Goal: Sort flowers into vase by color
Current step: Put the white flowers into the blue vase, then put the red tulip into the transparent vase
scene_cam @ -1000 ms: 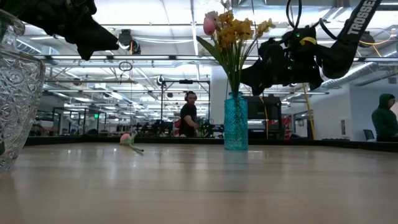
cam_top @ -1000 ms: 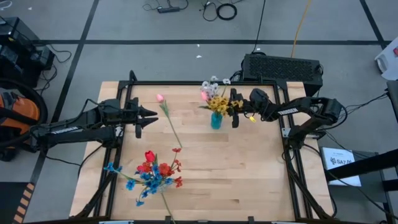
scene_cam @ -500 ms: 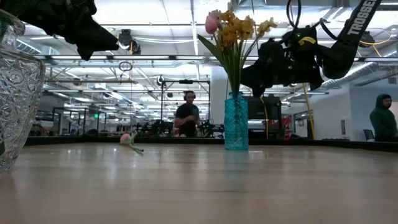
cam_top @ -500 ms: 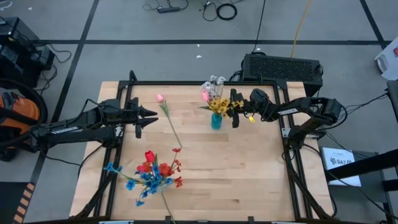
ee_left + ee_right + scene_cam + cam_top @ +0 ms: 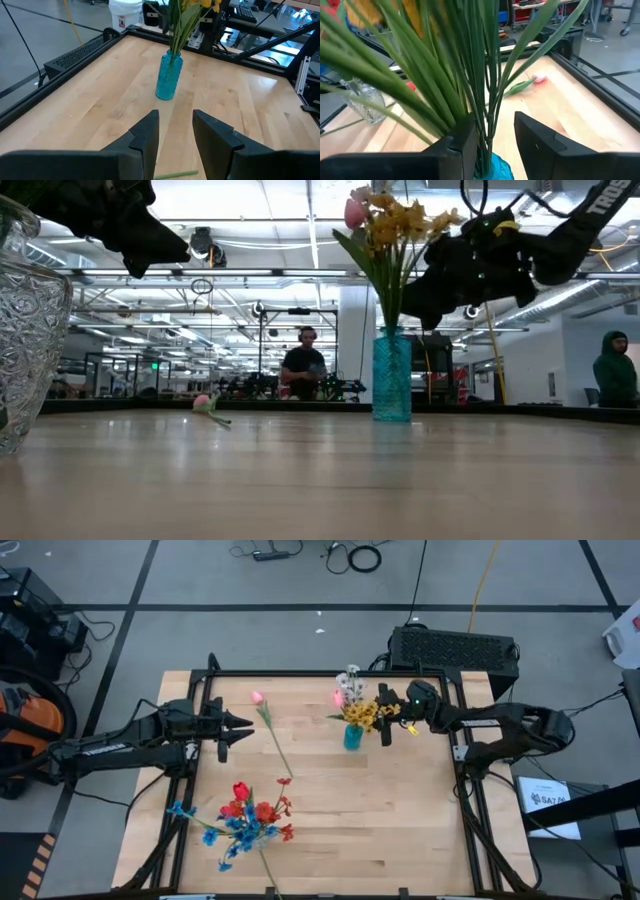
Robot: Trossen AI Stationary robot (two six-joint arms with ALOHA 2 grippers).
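The blue vase [image 5: 351, 736] near the desk's [image 5: 400, 820] far edge has shifted slightly rightward; right hand [image 5: 385, 727] open beside its stems. One pink tulip [image 5: 258, 698] lies loose; left hand [image 5: 226, 730] open, empty.

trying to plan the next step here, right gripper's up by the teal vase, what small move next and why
Probably back the right gripper away from the teal vase: its fingers stand apart around the stems of the yellow bunch, which already stands in the vase. The pink tulip still lies on the table.
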